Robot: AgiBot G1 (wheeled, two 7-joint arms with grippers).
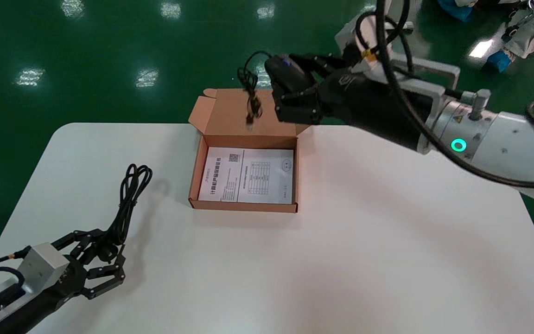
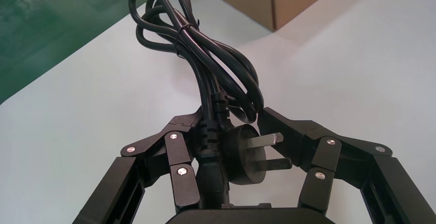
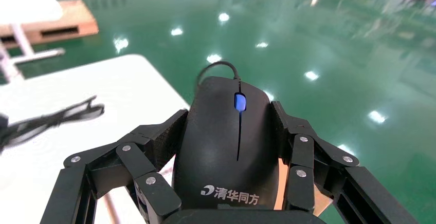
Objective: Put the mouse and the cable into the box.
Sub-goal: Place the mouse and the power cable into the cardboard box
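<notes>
Right now the step in hand is lowering the mouse [image 3: 231,147] into the box [image 1: 244,207]. The right gripper [image 1: 291,90] has its jaws closed on the mouse's two sides and holds it in the air above the box's far edge, over the raised lid flap. The mouse's bundled cord [image 1: 251,95] hangs loose beside it, also over that flap.

To do this well, we judge that we should first bring the mouse toward the near side of the box until it sits over the middle of the printed sheet [image 1: 248,176] lying on the box floor. Only then should we go down. The dangling cord matters most: if we descend where we are, it could catch on the flap or drop behind the box. We would let the cord reach the box floor first, then set the mouse down next to it, and open the jaws only once the mouse is low inside the walls.

The cable [image 1: 130,195] is held above the table [image 1: 341,260] well apart from the box, on the box's left. The left gripper [image 1: 107,255] sits at the cable's plug end, jaws closed on the plug.
</notes>
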